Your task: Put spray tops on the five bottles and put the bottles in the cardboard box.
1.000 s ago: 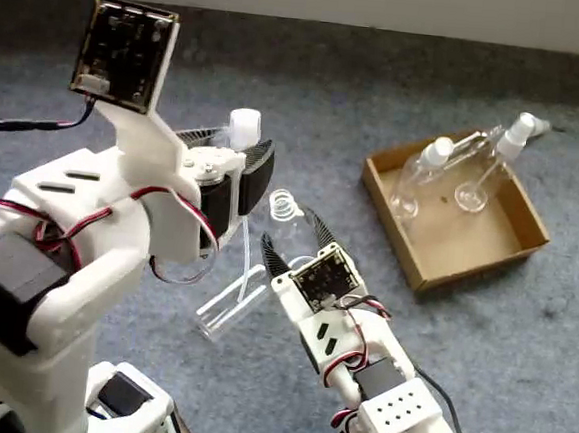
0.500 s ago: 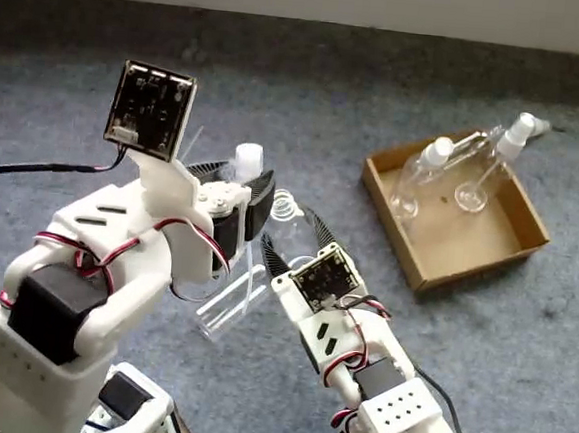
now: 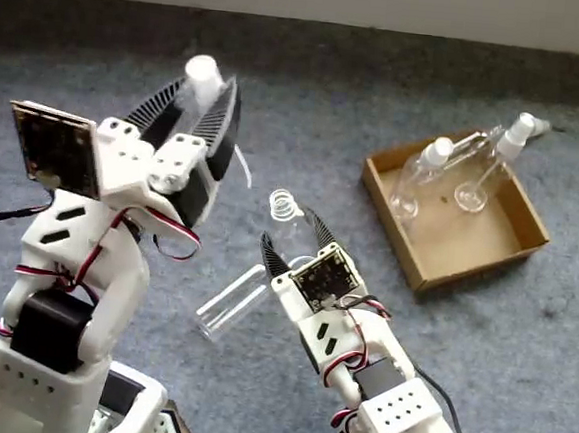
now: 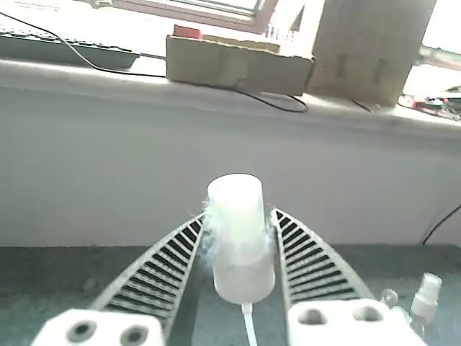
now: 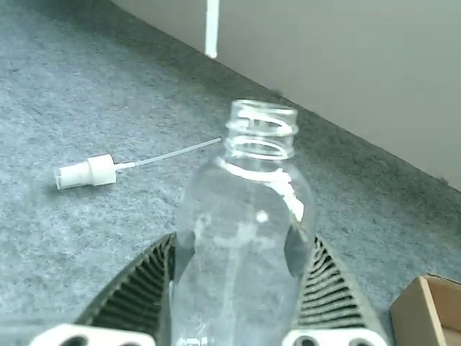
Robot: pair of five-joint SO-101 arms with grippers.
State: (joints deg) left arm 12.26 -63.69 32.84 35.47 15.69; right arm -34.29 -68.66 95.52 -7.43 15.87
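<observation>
My left gripper (image 3: 202, 79) is raised at the back left, shut on a white spray top (image 3: 202, 70) whose thin tube (image 3: 242, 163) hangs below. In the left wrist view the spray top (image 4: 240, 241) sits upright between the ribbed fingers (image 4: 162, 263). My right gripper (image 3: 290, 232) is shut on a clear bottle (image 5: 245, 231), tilted, with its open threaded neck (image 3: 284, 204) pointing up and away. The cardboard box (image 3: 515, 219) at the right holds three bottles with spray tops (image 3: 437, 153).
A clear empty bottle (image 3: 231, 302) lies on the grey carpet between the arms. A loose spray top (image 5: 88, 172) with its tube lies on the carpet beyond the held bottle. The wall runs along the carpet's far edge.
The left arm swung up and back to the left, carrying the spray top away from the held bottle's neck. The right arm and its bottle stayed still.
</observation>
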